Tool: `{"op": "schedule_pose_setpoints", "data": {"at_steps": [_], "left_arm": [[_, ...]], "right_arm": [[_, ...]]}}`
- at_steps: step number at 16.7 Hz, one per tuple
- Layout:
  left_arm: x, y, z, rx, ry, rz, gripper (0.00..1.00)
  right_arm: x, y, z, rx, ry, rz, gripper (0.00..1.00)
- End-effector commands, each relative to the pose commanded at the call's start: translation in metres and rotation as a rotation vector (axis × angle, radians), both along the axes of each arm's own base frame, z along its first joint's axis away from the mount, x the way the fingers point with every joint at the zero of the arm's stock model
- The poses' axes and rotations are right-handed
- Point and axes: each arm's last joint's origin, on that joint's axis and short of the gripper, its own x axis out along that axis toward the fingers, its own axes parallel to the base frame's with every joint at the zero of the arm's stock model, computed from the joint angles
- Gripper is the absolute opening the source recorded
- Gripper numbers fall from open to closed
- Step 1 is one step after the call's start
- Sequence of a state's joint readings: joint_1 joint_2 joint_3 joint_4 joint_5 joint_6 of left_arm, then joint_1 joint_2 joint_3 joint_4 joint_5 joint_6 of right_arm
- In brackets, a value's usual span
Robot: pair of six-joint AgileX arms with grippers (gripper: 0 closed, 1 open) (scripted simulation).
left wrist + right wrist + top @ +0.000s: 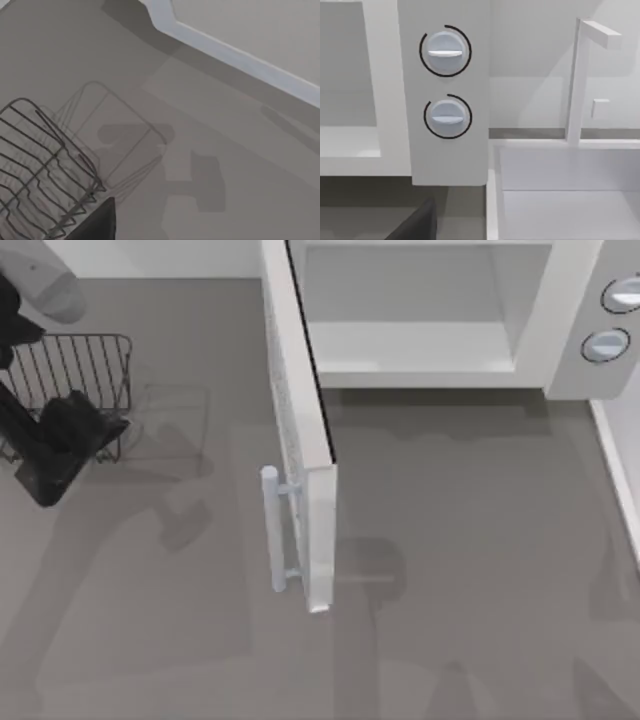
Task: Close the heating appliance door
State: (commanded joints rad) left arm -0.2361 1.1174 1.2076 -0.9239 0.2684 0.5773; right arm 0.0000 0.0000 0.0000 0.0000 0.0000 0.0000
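Observation:
The white microwave [565, 335] stands at the back of the table with its pale grey cavity [410, 310] exposed. Two round knobs [445, 52] sit on its side panel. Its door [300, 400] is swung wide open, jutting forward from the left hinge side, and the pale bar handle [272, 530] is on its outer face near the free end. My left gripper [70, 430] hovers at the far left over a wire rack, well away from the door. A dark part of my right gripper [415, 225] shows below the knob panel in the right wrist view.
A dark wire rack [80, 365] stands at the back left under my left arm. A white sink basin [560, 170] with a tall faucet [575, 80] lies right of the microwave. Bare grey tabletop [450, 570] spreads in front of the cavity and around the door.

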Motion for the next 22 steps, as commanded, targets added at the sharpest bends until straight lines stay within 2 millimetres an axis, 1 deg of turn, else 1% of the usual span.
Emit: {"op": "schedule_pose_setpoints", "data": {"at_steps": [2,5,7,9,12,18,20,22], "left_arm": [[0.03,-0.017,0.016,0.045,0.088,-0.128,1.0],[0.068,-0.043,0.029,0.087,0.185,-0.303,1.0],[0.087,-0.059,0.031,0.102,0.228,-0.401,1.0],[0.099,-0.072,0.031,0.111,0.259,-0.478,1.0],[0.108,-0.082,0.03,0.115,0.28,-0.544,1.0],[0.109,-0.082,0.029,0.115,0.28,-0.545,1.0],[0.11,-0.088,0.022,0.115,0.281,-0.551,1.0],[0.113,-0.096,0.007,0.116,0.283,-0.55,1.0]], "right_arm": [[0.0,0.0,0.0,0.0,0.0,0.0,1.0],[0.0,0.0,0.0,0.0,0.0,0.0,1.0],[0.0,0.0,0.0,0.0,0.0,0.0,1.0],[0.0,0.0,0.0,0.0,0.0,0.0,1.0],[0.0,0.0,0.0,0.0,0.0,0.0,1.0],[0.0,0.0,0.0,0.0,0.0,0.0,1.0],[0.0,0.0,0.0,0.0,0.0,0.0,1.0],[0.0,0.0,0.0,0.0,0.0,0.0,1.0]]}}
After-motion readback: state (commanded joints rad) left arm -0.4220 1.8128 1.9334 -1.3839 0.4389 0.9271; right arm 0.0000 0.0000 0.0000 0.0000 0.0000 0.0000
